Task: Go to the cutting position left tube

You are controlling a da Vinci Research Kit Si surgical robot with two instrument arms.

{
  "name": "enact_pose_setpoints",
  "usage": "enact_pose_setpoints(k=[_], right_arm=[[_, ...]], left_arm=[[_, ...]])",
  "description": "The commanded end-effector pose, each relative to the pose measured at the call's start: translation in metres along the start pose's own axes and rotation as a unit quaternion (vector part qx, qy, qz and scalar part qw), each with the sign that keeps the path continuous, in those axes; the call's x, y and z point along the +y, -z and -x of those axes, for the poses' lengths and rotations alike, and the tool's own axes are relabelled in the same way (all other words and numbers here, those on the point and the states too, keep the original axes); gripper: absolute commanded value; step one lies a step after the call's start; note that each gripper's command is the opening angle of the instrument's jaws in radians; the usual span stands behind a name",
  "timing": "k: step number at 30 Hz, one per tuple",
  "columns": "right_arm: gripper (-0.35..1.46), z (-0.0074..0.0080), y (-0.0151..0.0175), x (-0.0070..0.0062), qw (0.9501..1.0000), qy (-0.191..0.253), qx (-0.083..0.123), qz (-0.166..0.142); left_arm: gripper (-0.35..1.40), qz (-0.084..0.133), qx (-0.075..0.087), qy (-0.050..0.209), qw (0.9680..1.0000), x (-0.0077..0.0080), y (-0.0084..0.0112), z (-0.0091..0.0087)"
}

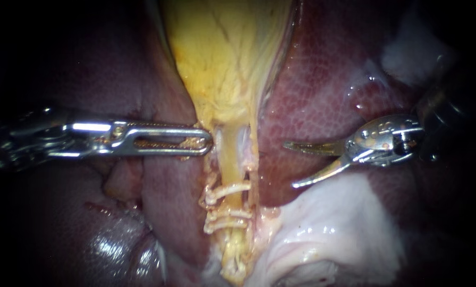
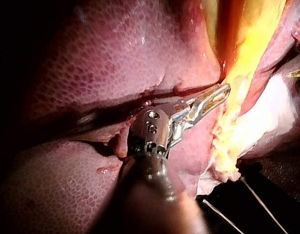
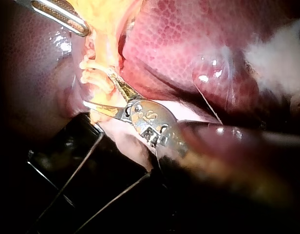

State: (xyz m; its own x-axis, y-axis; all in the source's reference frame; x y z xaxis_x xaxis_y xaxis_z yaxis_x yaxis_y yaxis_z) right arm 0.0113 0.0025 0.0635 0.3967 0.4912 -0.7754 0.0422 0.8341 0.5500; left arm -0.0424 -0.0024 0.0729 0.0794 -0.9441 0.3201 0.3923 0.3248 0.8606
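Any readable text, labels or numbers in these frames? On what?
None can be quoted.
Metal head of the left instrument: small stamped marks, too blurred to read.
Metal head of the right instrument: small stamped marks, too blurred to read.
No text on the liver, gallbladder or clips.

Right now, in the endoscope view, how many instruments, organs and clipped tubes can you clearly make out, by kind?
Instruments: 2 (left instrument, right instrument)
Organs: 2 (liver, gallbladder)
Clipped tubes clearly seen: 1 (tube)
Total: 5
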Motion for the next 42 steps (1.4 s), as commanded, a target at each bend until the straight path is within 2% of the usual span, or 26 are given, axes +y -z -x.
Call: enact_pose_setpoints(k=[1,4,9,13,16,19,22,27,33,37,42], right_arm=[[1.43,0.0000,0.0000,0.0000,1.0000,0.000,0.000,0.000],[1.43,0.0000,-0.0001,0.0001,1.0000,0.000,0.000,0.001],[1.43,0.0001,-0.0001,0.0001,1.0000,0.000,0.000,0.001],[1.43,0.0002,-0.0002,0.0001,1.0000,0.000,0.000,0.001],[1.43,0.0005,-0.0007,0.0000,1.0000,0.001,0.000,-0.003],[1.43,0.0016,-0.0023,-0.0002,0.9998,0.008,0.000,-0.016],[1.43,0.0035,-0.0047,-0.0005,0.9995,0.001,-0.002,-0.031],[1.43,0.0075,-0.0086,-0.0008,0.9980,-0.016,-0.029,-0.055],[1.43,0.0115,-0.0105,-0.0003,0.9959,-0.037,-0.046,-0.069],[1.43,0.0127,-0.0114,0.0000,0.9951,-0.043,-0.050,-0.073],[1.43,0.0132,-0.0125,0.0003,0.9946,-0.048,-0.052,-0.076]], left_arm=[[-0.35,-0.001,0.001,0.000,1.0000,-0.0001,0.0002,0.0002],[-0.35,-0.006,0.004,0.003,1.0000,-0.0003,0.0015,0.0012],[-0.35,0.001,-0.002,0.011,0.9999,-0.0010,0.0047,0.0036],[-0.35,0.001,-0.009,0.017,0.9998,-0.0018,0.0066,0.0044],[-0.35,0.000,-0.010,0.015,0.9998,-0.0021,0.0069,0.0044],[-0.35,0.000,-0.011,0.015,0.9998,-0.0022,0.0069,0.0044],[-0.35,0.000,-0.011,0.015,0.9998,-0.0022,0.0069,0.0044],[-0.35,0.000,-0.010,0.015,0.9998,-0.0021,0.0070,0.0044],[-0.35,0.001,-0.011,0.015,0.9998,-0.0018,0.0072,0.0043],[-0.35,0.001,-0.011,0.015,0.9998,-0.0018,0.0073,0.0043],[-0.35,0.001,-0.011,0.015,0.9998,-0.0018,0.0073,0.0043]])
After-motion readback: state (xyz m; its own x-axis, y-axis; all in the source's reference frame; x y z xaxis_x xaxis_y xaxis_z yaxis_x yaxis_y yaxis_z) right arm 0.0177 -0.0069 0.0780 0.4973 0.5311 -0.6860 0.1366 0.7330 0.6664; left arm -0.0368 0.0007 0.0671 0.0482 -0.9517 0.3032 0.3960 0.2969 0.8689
